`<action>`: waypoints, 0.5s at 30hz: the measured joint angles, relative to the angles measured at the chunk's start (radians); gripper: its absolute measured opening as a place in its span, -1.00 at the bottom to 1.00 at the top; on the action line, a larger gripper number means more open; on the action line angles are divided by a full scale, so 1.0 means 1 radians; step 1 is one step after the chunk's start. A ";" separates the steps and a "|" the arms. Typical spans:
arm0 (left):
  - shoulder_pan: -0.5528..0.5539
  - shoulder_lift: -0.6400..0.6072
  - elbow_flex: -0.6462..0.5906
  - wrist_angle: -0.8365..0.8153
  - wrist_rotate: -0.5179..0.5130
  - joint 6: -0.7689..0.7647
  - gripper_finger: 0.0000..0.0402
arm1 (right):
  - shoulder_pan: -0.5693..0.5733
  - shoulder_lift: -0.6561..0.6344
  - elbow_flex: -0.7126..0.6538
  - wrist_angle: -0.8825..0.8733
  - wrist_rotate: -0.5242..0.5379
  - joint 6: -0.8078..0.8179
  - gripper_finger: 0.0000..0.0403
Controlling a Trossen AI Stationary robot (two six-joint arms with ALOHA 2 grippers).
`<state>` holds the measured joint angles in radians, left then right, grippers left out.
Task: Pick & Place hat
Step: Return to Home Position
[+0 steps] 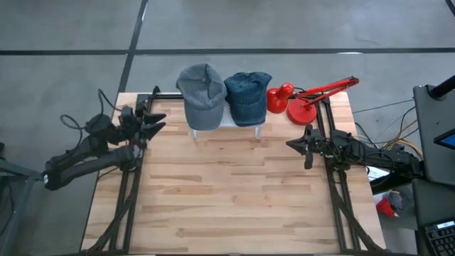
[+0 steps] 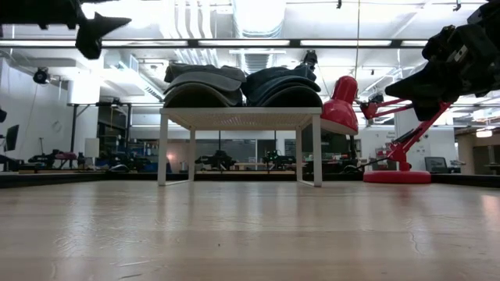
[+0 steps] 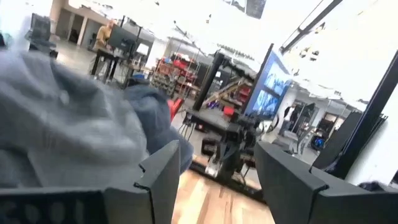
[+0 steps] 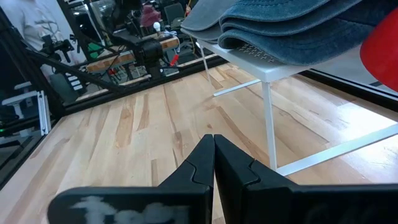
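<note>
Item 1: the wooden table [image 1: 227, 199] is carrying a small white shelf [image 2: 242, 119] at its far edge. The shelf is standing upright on thin legs.

Item 2: a stack of gray caps [image 1: 201, 96] is sitting on the left part of the shelf top. A stack of blue denim caps [image 1: 247, 94] is sitting just beside it on the right part, and the 2 stacks are touching. In the low view, each stack is showing several layered caps; an exact count cannot be told.

Item 3: a red desk lamp [image 1: 304, 107] is standing on the table just to the right of the shelf, its shade leaning toward the blue denim caps.

Item 4: the left gripper [image 1: 162, 121] is hanging above the table's left edge, near the shelf and apart from the gray caps. Its claw is partly open, fingers spread partway, grasping nothing.

Item 5: the right gripper [image 1: 288, 144] is hanging above the table's right side, in front of the lamp and pointing toward the table's middle. Its claw is clenched, fingertips pressing together with nothing between them.
</note>
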<state>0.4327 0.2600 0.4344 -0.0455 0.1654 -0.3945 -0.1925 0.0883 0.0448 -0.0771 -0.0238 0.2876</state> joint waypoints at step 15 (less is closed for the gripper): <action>-0.004 -0.157 -0.214 0.110 -0.002 -0.017 0.02 | 0.000 0.000 0.000 0.000 0.000 0.000 -0.96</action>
<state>0.4286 0.1026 0.2204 0.0647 0.1638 -0.4111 -0.1925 0.0883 0.0446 -0.0772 -0.0238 0.2877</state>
